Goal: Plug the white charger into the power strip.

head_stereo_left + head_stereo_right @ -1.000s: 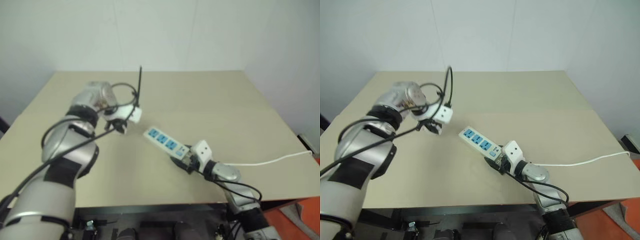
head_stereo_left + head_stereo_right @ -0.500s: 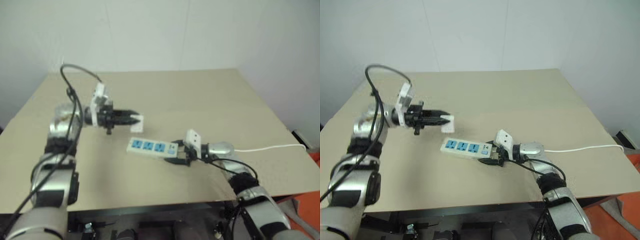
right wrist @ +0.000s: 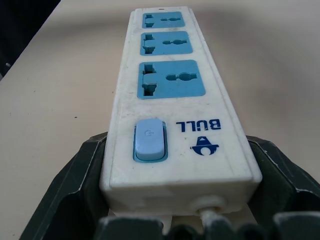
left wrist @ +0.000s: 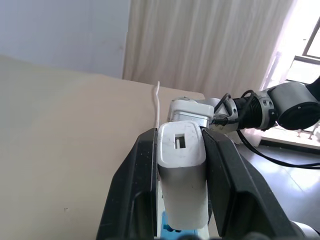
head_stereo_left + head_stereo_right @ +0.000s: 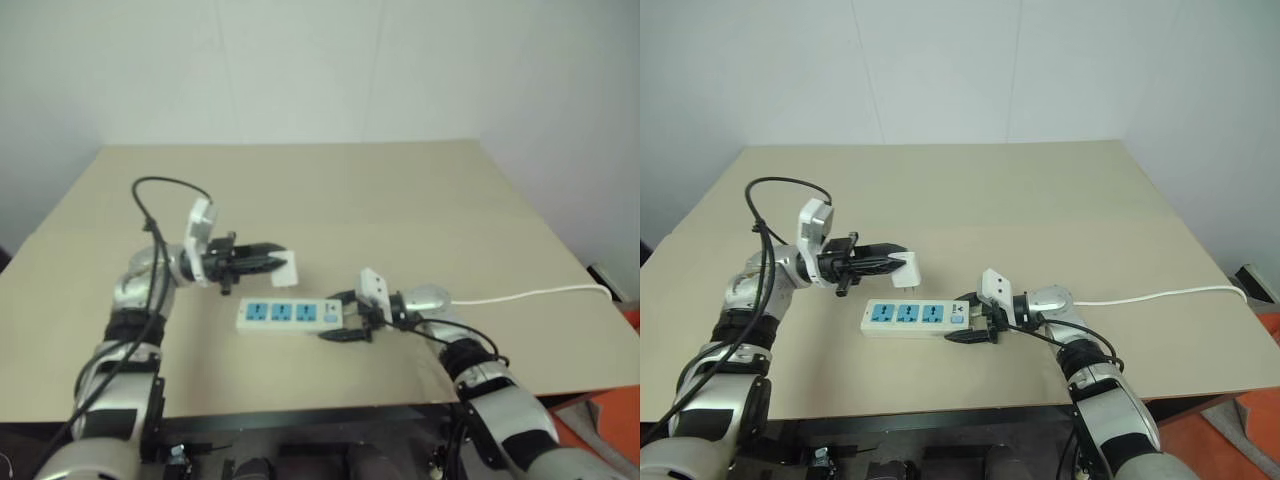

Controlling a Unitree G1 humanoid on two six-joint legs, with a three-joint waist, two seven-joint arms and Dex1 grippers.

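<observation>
Hovering in left tool (image 5: 902, 258), white charger (image 5: 907, 268) just above power strip (image 5: 911, 317).

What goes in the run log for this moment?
left gripper: shut on charger, above strip | right gripper: clamps strip's cord end | charger: not plugged in

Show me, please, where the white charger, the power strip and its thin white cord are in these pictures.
white charger (image 5: 906, 268), right eye view, on its white body past the left hand's fingertips.
power strip (image 5: 908, 315), right eye view, on the middle blue socket face.
cord (image 5: 1160, 296), right eye view, on the stretch lying on the table.
</observation>
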